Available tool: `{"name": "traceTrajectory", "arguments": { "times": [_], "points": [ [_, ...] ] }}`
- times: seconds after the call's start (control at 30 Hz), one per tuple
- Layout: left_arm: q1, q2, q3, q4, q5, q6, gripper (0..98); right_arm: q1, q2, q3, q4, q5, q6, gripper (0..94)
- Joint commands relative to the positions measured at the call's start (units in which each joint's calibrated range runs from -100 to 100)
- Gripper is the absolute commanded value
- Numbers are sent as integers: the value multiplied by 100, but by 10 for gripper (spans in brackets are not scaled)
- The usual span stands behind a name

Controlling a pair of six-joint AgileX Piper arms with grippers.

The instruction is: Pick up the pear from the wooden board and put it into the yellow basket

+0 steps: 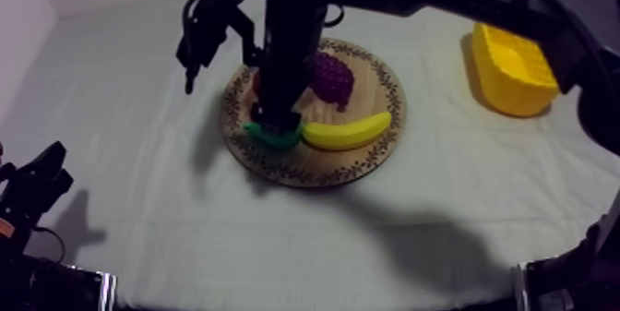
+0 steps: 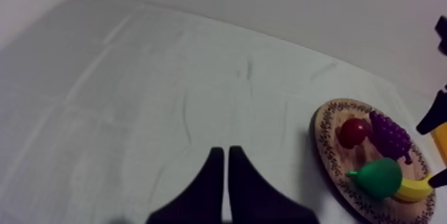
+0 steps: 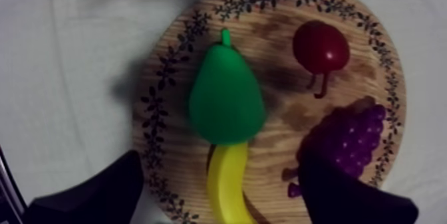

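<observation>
Nearest the lens, on the right gripper (image 3: 223, 167), two black fingers (image 3: 86, 193) stand wide apart with nothing held between them; beneath the gap lies the green pear (image 3: 226, 100), on its side on the wooden board (image 3: 166, 74), its stem pointing at the patterned rim; whether the fingers touch it, I cannot tell. At the pear's broad end a banana (image 3: 226, 187) touches it; a bunch of grapes (image 3: 346, 140) lies just beside the banana, and a small red fruit (image 3: 321, 46) sits near the grapes, apart from the pear. From above, the right arm comes in at the upper right and stands down over the board; its gripper hangs over the pear at the board's left part. Well apart, at the table's right side, sits the yellow basket (image 1: 512, 70) on the grey-white cloth (image 1: 138, 149), holding nothing that I can see. Low at the left waits the left gripper (image 2: 223, 167); its fingers lie together as a narrow wedge, closed on nothing, over bare cloth with the board off to one side.
</observation>
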Motion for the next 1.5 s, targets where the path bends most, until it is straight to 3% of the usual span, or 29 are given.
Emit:
{"name": "traceTrajectory", "arguments": {
  "times": [0.0,0.43,0.9,1.47],
  "points": [
    [1,2,-2,-3,0,0,1,0,259,-31,8,-31,-21,714],
    [1,2,-2,-3,0,-1,1,40,1402,-747,54,-202,-159,665],
    [1,2,-2,-3,0,-1,1,39,1863,-1077,164,-391,-324,435],
    [1,2,-2,-3,0,-1,1,30,422,-584,264,-252,-428,404]
  ]
}}
